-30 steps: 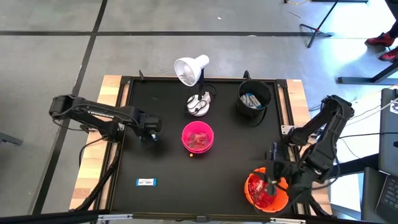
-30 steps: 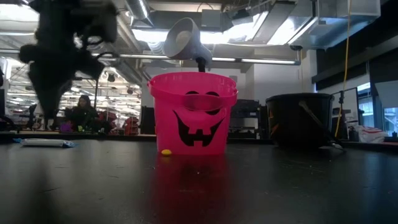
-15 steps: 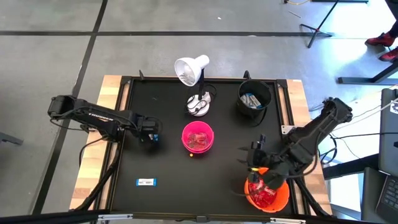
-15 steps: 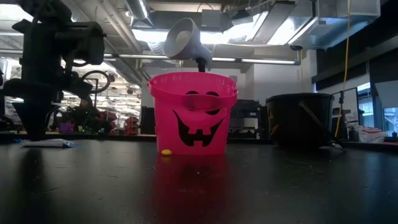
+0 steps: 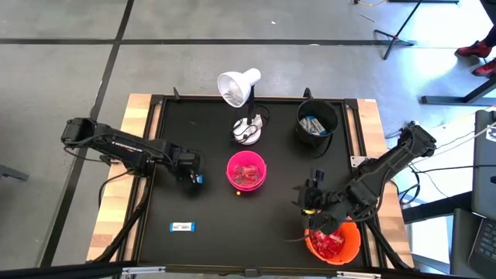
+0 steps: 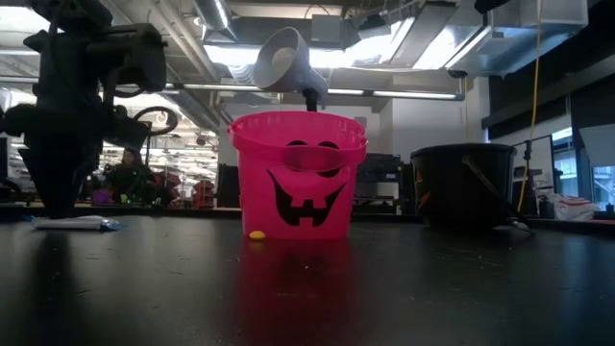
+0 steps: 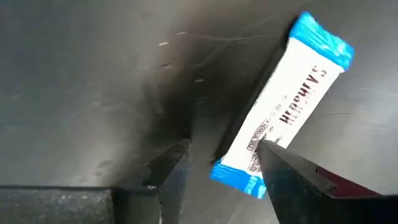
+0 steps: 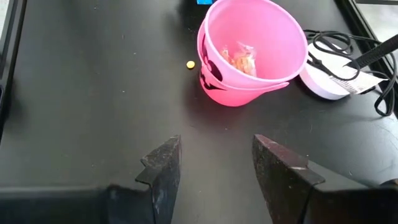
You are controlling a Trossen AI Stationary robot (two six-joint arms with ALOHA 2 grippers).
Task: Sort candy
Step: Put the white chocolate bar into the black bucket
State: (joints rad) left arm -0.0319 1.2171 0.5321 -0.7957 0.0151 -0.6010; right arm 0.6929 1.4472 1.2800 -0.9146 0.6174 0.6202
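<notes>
A white-and-blue candy bar (image 7: 286, 106) lies flat on the black table. My left gripper (image 7: 217, 155) points down over it, open, with one end of the bar (image 7: 239, 177) between its fingers. The high view shows this gripper (image 5: 194, 172) left of the pink bucket (image 5: 246, 170), which holds red candy. A second bar (image 5: 180, 227) lies near the front left. A small yellow candy (image 5: 239, 193) lies in front of the pink bucket. My right gripper (image 5: 310, 200) hangs open in the air, empty, beside the orange bucket (image 5: 333, 242) of red candy. My left gripper comes from above with a finger (image 7: 280, 171) on either side of the bar's end (image 7: 239, 177), which lies on the table. Whether a finger touches the bar, I cannot tell.
A black bucket (image 5: 316, 124) with white-and-blue bars stands at the back right. The white desk lamp (image 5: 240, 87) and its base (image 5: 248, 130) stand behind the pink bucket. A raised dark rim (image 5: 155, 155) runs around the table.
My left gripper has come down over the white-and-blue bar, staying open. My right gripper has left its place above the orange bucket and swung toward the table's left and the pink bucket, still open and empty.
</notes>
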